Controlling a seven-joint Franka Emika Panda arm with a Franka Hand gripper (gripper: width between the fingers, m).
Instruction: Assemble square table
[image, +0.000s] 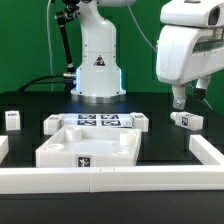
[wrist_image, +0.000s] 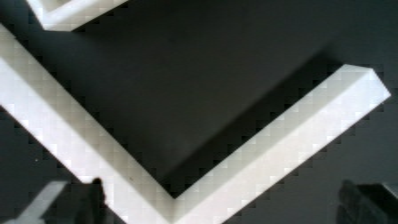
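The square table's white slab (image: 90, 146) lies near the front middle of the black surface, raised rim up, with a tag on its front edge. Four small white tagged legs lie loose: one at the far left (image: 12, 120), one left of the marker board (image: 50, 123), one right of it (image: 143, 122), and one at the exterior view's right (image: 185, 118). My gripper (image: 184, 99) hangs above the white rail's right front corner. In the wrist view the gripper (wrist_image: 210, 205) is open and empty, with dark fingertips (wrist_image: 64, 200) far apart at the frame's edge.
The marker board (image: 100, 120) lies in front of the robot base (image: 97, 70). A long white rail (image: 120, 181) borders the front and the exterior view's right; its corner (wrist_image: 178, 190) fills the wrist view. Another white part's corner (wrist_image: 63, 12) shows there.
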